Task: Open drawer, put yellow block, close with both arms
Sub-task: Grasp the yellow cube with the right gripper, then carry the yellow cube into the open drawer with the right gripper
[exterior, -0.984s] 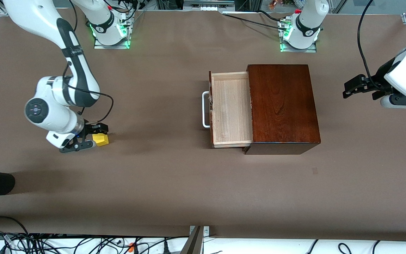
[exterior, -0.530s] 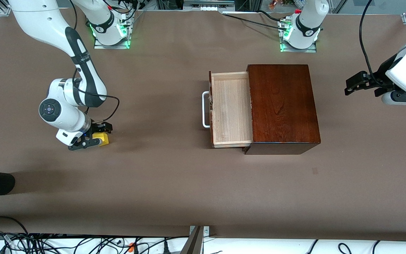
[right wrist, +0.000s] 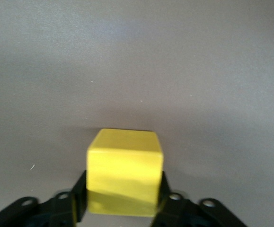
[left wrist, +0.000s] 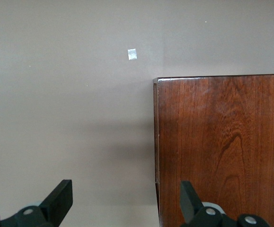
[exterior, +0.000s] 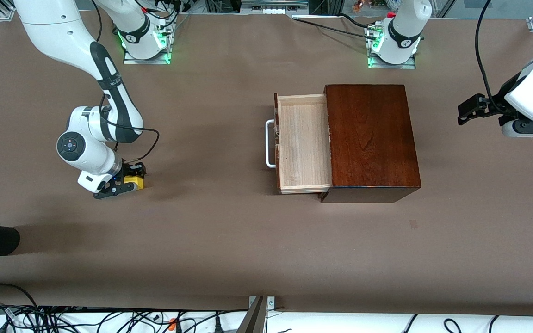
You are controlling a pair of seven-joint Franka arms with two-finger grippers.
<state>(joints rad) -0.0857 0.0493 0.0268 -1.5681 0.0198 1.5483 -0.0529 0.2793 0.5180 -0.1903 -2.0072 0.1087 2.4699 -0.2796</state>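
Right gripper (exterior: 125,182) clamped on yellow block (right wrist: 125,170); lift straight, carry over open drawer (exterior: 303,143), release low. Left gripper (left wrist: 122,208) spread, waiting beside wooden box (left wrist: 222,146).

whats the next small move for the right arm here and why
Probably lift straight up. The right gripper has its jaws pressed against both sides of the yellow block, which seems to sit on the table. The drawer is already pulled out of the wooden box and looks empty, so raising the block clear comes before carrying it over. The left gripper waits open near the box.
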